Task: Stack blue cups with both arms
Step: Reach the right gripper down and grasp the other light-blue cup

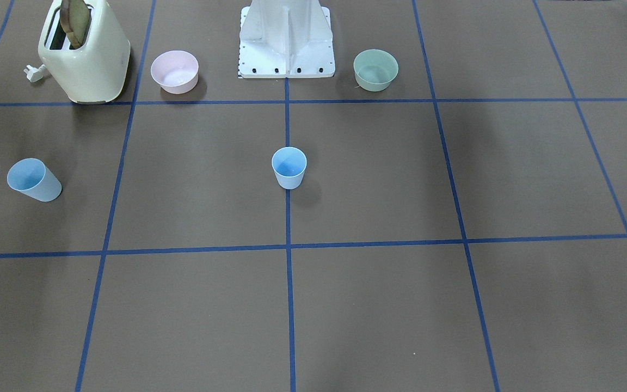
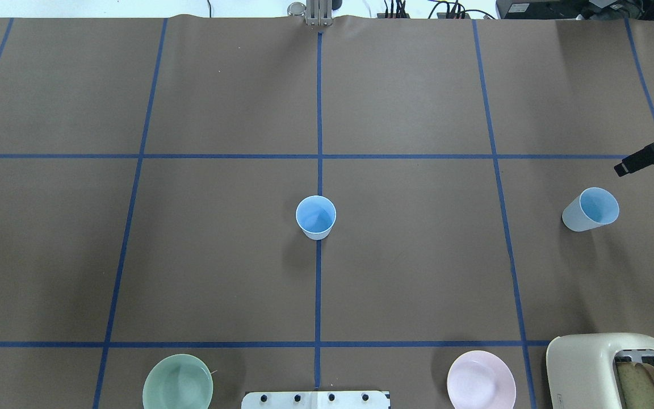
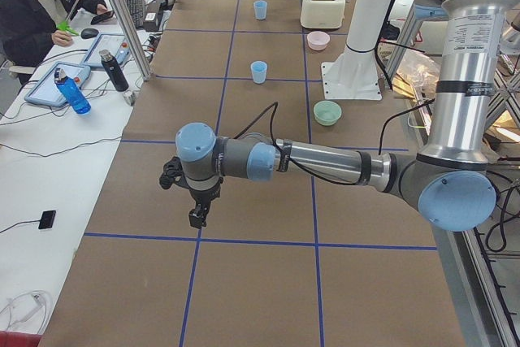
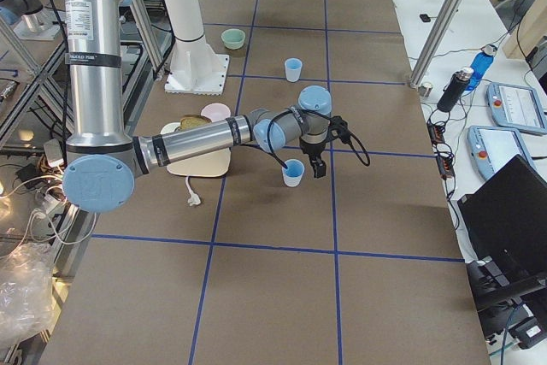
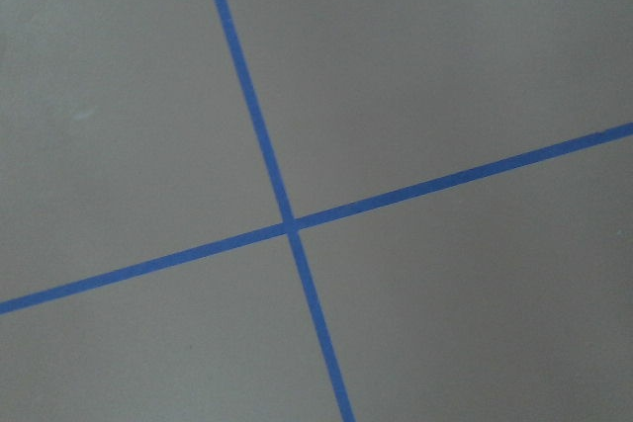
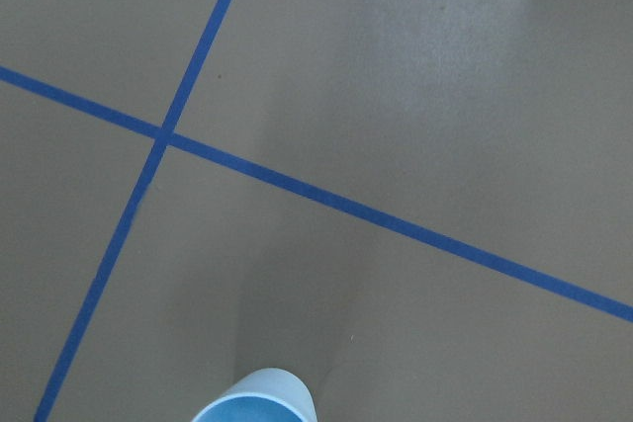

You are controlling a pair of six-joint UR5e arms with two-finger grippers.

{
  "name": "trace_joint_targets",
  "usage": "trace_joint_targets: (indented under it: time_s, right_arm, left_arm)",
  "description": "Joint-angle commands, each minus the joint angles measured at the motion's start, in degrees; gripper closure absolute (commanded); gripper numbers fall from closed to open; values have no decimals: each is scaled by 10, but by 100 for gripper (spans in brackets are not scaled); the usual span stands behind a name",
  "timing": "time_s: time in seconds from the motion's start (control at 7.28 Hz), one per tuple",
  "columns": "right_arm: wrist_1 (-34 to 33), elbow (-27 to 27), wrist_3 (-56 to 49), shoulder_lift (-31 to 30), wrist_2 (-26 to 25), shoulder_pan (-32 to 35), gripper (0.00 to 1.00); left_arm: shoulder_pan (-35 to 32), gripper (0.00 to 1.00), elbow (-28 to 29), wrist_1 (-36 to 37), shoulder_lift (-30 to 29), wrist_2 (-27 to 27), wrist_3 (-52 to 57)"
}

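Overhead exterior, 2 blue cups, 2 bowls, 1 toaster

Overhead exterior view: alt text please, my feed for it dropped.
Two blue cups stand apart on the table: the centre cup on a tape line, the far-right cup with the right pincer just beyond it, not touching. A green bowl, pink bowl and toaster line the near edge.

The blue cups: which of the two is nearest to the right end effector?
The blue cup on the robot's right, near the toaster; the right end effector hangs beside it. The other cup stands on the centre tape line, far off.
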Motion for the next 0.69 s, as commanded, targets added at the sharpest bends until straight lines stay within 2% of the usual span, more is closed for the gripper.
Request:
trace_joint_targets:
  time_s: [0.0,0.41,0.55]
  right_arm:
    - [8,-16,7,-7,-24,-39,0]
    - [49,-49,9,-6,-37,-64,6]
    - [58,-57,12,-7,-37,-69,20]
  left_arm:
    - [-4,2,4,-33,21,1,1]
    - [-3,2,-2,-33,25,1,1]
    - [-4,2,-2,-33,26,1,1]
